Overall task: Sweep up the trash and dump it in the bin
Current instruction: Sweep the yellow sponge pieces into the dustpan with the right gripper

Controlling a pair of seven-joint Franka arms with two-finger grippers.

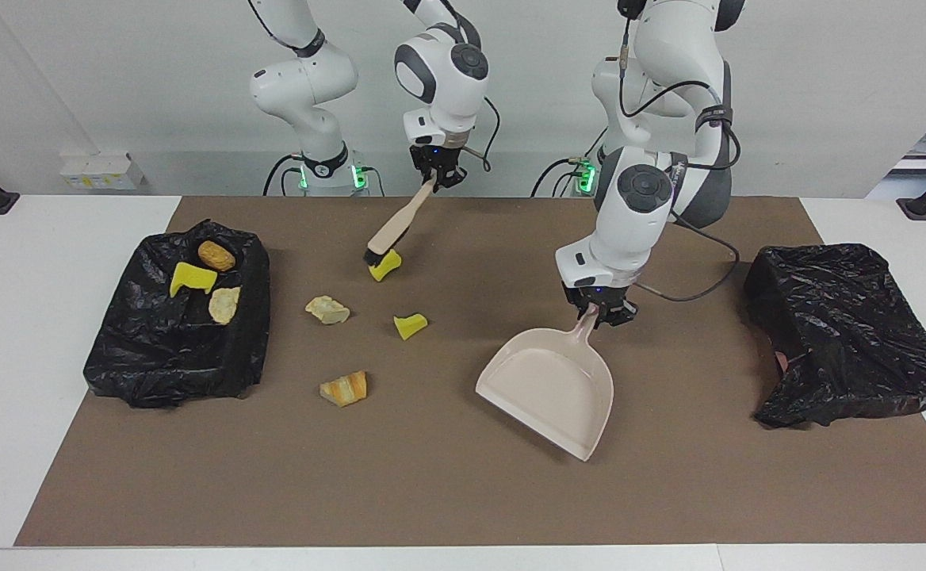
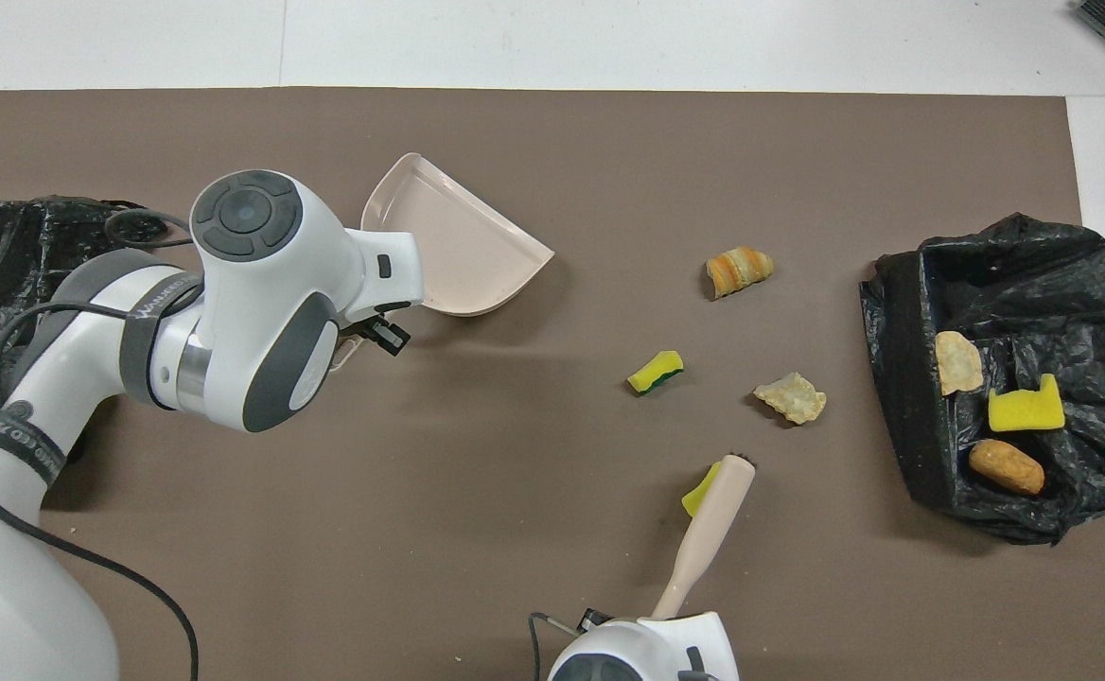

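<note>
Bin with trash: we saw a black-bagged bin [image 1: 174, 317] at the right arm's end of the table, holding three pieces: a brown bread-like chunk [image 1: 216, 254], a yellow sponge bit [image 1: 190, 277] and a tan piece [image 1: 224, 304].
Loose trash: we counted four chunks on the brown mat [image 1: 431, 492] between that bin and the dustpan: a pale bread piece [image 1: 327, 309], a striped orange-tan piece [image 1: 344, 388], a yellow sponge bit [image 1: 411, 324], and another yellow bit [image 1: 386, 266] nearest the robots.
Brush: we found the brush [image 1: 396, 228] tilted, its bristle end held above that nearest yellow bit.
Right gripper: we saw the right gripper [image 1: 434, 178] clenched on the brush handle's top end, over the mat's edge nearest the robots.
Dustpan: we saw the beige dustpan [image 1: 546, 388] near the table's middle, its mouth turned slantwise; whether it rested on the mat we could not tell.
Left gripper: we saw the left gripper [image 1: 599, 311] grasping the dustpan's handle.
Second bag: we noted another black bag [image 1: 843, 333] at the left arm's end of the table, well apart from the chunks.
</note>
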